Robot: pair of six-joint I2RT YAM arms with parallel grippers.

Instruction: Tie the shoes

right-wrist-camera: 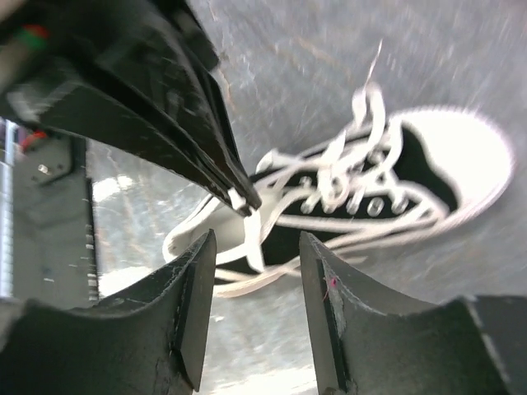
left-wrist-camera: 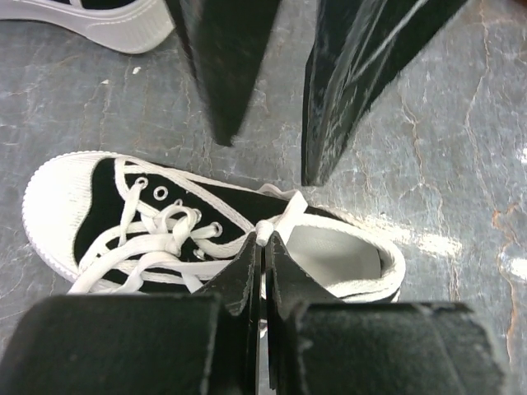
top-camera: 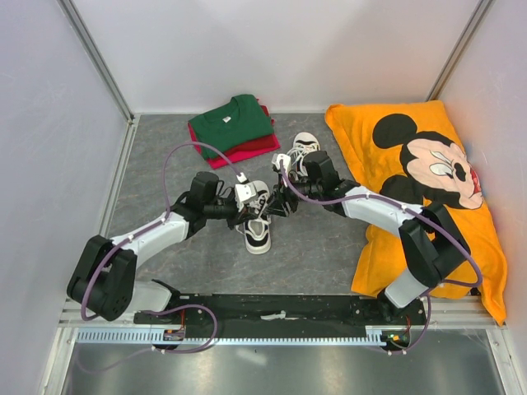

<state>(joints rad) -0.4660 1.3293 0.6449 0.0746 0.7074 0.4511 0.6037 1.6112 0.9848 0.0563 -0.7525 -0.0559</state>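
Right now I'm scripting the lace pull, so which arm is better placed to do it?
Left. The left claw is shut on a lace of the near shoe. The right claw hangs open above the shoe, holding nothing.

Top view wide, downward; wrist views close, share shoe (left-wrist-camera: 165,218).

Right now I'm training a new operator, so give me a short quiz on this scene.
1. True or false: the left gripper is shut on a lace.
2. The right gripper is: A) open, B) shut on a lace, C) shut on a shirt.
3. Fill in: the green shirt lies on a ___ shirt.

Key: 1 true; 2 A; 3 red shirt.
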